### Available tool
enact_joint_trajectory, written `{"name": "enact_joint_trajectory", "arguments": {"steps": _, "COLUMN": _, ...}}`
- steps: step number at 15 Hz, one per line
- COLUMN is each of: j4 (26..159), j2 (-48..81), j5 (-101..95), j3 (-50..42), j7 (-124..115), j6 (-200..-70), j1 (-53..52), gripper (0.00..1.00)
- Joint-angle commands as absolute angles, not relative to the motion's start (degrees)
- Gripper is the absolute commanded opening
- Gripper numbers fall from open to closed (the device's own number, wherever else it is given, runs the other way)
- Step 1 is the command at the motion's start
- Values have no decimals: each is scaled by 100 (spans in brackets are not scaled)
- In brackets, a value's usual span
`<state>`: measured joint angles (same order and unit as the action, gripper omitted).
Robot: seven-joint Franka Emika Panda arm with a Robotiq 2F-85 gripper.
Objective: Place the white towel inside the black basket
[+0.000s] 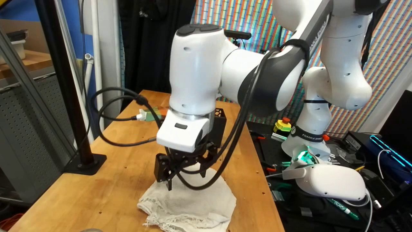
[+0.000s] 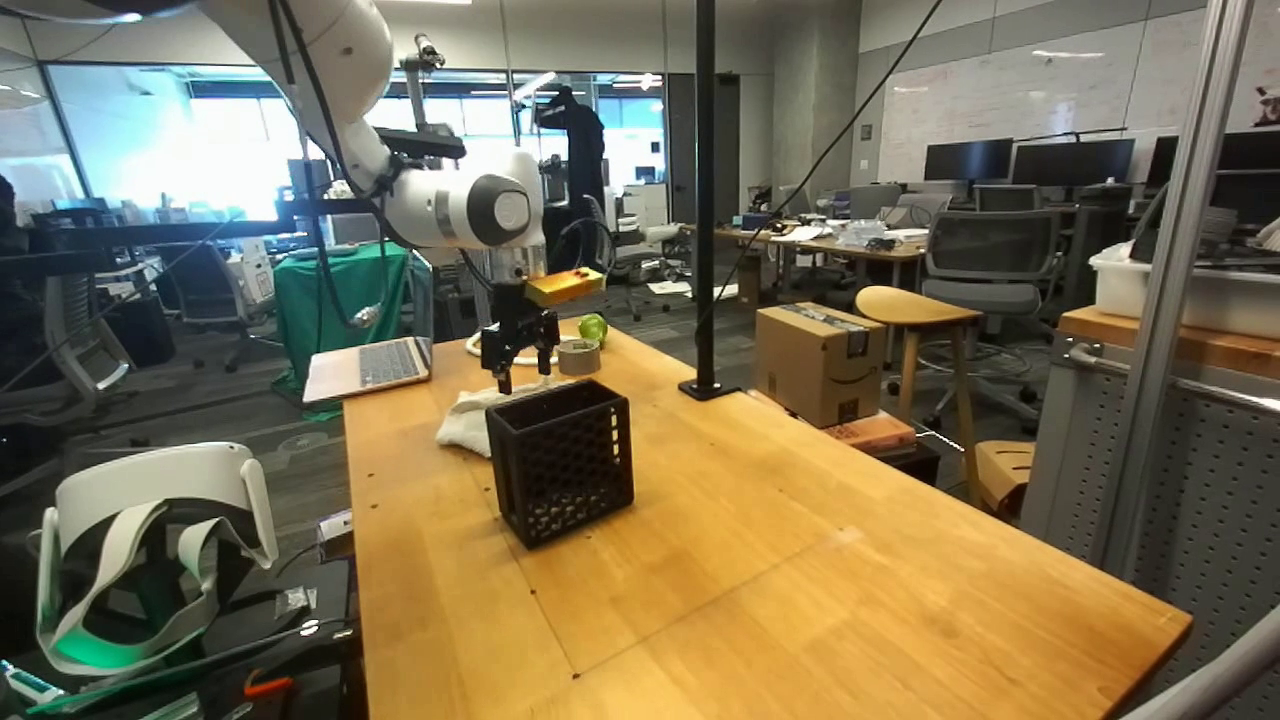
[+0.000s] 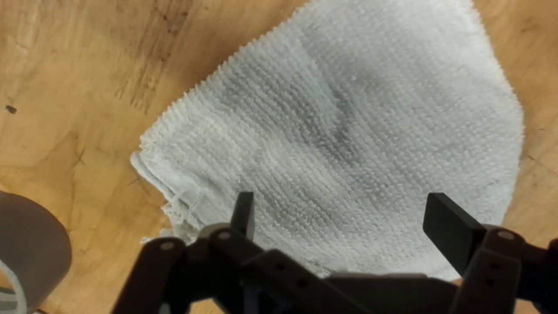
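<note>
— Entry one: your end effector [image 3: 340, 205]?
— Mine: one, black, pointing down over the towel [image 3: 357, 131], jaws spread wide. In my wrist view the towel shows between them; whether they touch it, I cannot tell.
— Entry two: the towel?
— One, white, wrinkled, frayed along an edge. Lies on the counter [image 2: 750, 560] beneath me, outside the basket [image 2: 585, 460].
— Entry three: the basket?
— One, black, perforated sides, upright on the counter. Stands near the towel and, in an exterior view, hides part of it. Whether the two touch, I cannot tell.
— Entry four: sundries nearby?
— One tape roll [image 2: 579, 357], grey, near the towel. One green item [image 2: 593, 327], roundish, just behind the tape roll in an exterior view, too small for me to name. One laptop [image 2: 375, 368], unfolded, at the counter's edge.
— Entry five: off the counter?
— One headset [image 1: 334, 182], white, alongside, in both exterior views. One box [image 2: 825, 365], brown cardboard, on the opposite side, near the black post [image 2: 705, 200].
</note>
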<state>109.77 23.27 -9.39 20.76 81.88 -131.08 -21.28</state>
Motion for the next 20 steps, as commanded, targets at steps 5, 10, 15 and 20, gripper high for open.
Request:
{"name": "enact_joint_trajectory", "arguments": {"steps": 5, "j4": 10404, "j2": 3518, "j5": -853, "j3": 2300, "j7": 9031, "j6": -13155, "j1": -2056, "gripper": 100}}
{"name": "enact_joint_trajectory", "arguments": {"steps": 10, "j4": 10522, "j2": 3469, "j5": -916, "j3": 2285, "j7": 9042, "j6": -13209, "j1": -2041, "gripper": 59}}
{"name": "enact_joint_trajectory", "arguments": {"steps": 15, "j4": 10829, "j2": 2998, "j5": -951, "j3": 2264, "j7": 8908, "j6": -13332, "j1": -2014, "gripper": 20}}
{"name": "enact_joint_trajectory", "arguments": {"steps": 20, "j4": 11215, "j2": 2352, "j5": -972, "j3": 2205, "j7": 8700, "j6": -13414, "j1": -1971, "gripper": 14}}
